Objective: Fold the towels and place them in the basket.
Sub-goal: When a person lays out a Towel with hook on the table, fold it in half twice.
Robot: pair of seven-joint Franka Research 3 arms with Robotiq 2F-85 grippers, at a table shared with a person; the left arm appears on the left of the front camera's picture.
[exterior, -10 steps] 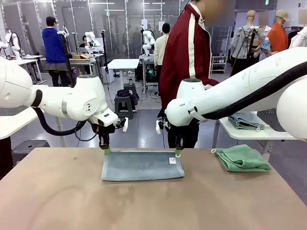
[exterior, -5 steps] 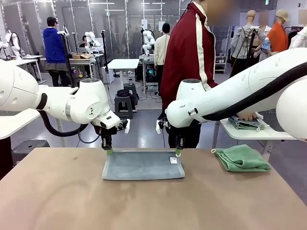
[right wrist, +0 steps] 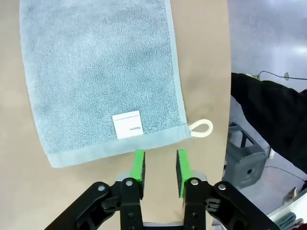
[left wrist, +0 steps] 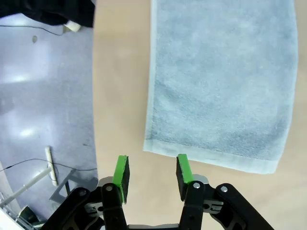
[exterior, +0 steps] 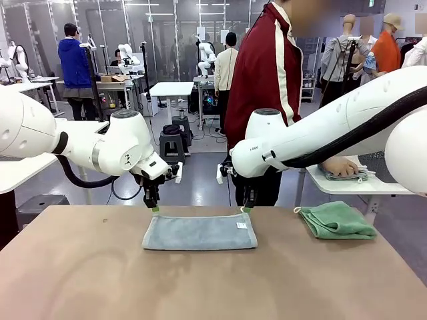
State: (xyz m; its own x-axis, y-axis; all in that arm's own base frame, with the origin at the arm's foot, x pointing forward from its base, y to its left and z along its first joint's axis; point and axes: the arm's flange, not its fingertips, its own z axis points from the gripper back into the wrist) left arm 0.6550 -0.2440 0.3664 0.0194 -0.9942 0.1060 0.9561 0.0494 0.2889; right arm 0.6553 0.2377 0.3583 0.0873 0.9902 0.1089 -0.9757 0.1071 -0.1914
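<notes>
- Both grippers have let go of the grey towel (exterior: 200, 231) at its far corners, where a second ago they pinched it a little above the table; its far edge has settled flat
- Nearest, on the table (exterior: 80, 280), the grey towel lies across the middle as a long folded strip, with its label (exterior: 241, 225) face up at the right end
- Just past its far edge the left gripper (exterior: 155, 207) hangs above the left corner with fingers spread and empty; the right gripper (exterior: 245, 208) hangs above the right corner, also released, with a narrower gap
- The step in hand looks like the end of the fold: to do it well, draw both open grippers up and away without catching the cloth, so the towel stays a flat strip
- At the table's right the mint green towel (exterior: 337, 220) sits loosely folded, well apart from the grey one
- Farther off, a person's hand (exterior: 340, 165) rests on a stack of folded cloths (exterior: 343, 176) on a side table (exterior: 347, 188)
- The right wrist view picks out a white loop (right wrist: 201, 128) jutting from the corner beside the label, just ahead of the green pads (right wrist: 139, 165); the front view shows it too, though small
- The left wrist view shows the towel's hemmed short end square and unrumpled, near the table's far edge; the green towel and the person appear in the front view
</notes>
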